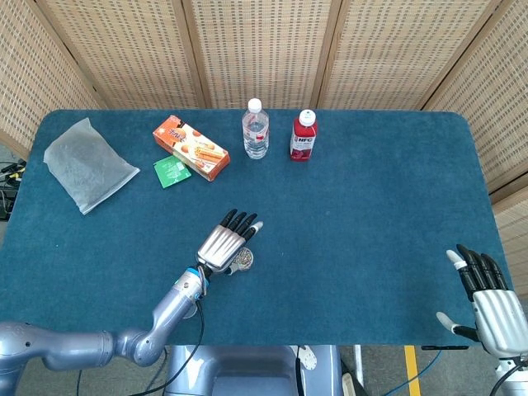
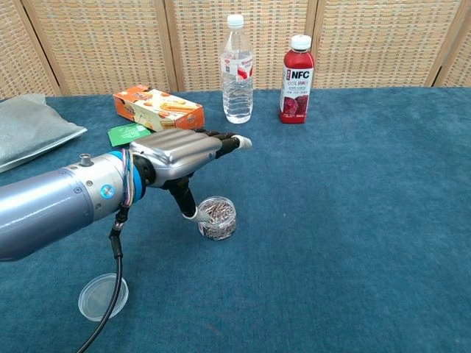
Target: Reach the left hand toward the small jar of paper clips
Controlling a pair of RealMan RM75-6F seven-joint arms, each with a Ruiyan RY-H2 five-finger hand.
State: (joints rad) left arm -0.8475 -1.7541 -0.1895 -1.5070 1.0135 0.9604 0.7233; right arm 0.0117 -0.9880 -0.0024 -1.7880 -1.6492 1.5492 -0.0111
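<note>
The small clear jar of paper clips (image 2: 216, 218) stands lidless on the blue table; in the head view most of it (image 1: 244, 261) shows beside my left hand. My left hand (image 2: 182, 152) (image 1: 224, 242) hovers beside the jar with its fingers stretched forward and apart. Its thumb reaches down and touches the jar's left rim. Nothing is gripped. My right hand (image 1: 485, 302) is at the table's near right corner with its fingers spread, holding nothing.
The jar's clear lid (image 2: 103, 296) lies near the front left. At the back stand a water bottle (image 2: 237, 70) and a red NFC juice bottle (image 2: 296, 70). An orange snack box (image 2: 157, 109), a green packet (image 1: 172, 172) and a grey bag (image 1: 87, 164) lie left.
</note>
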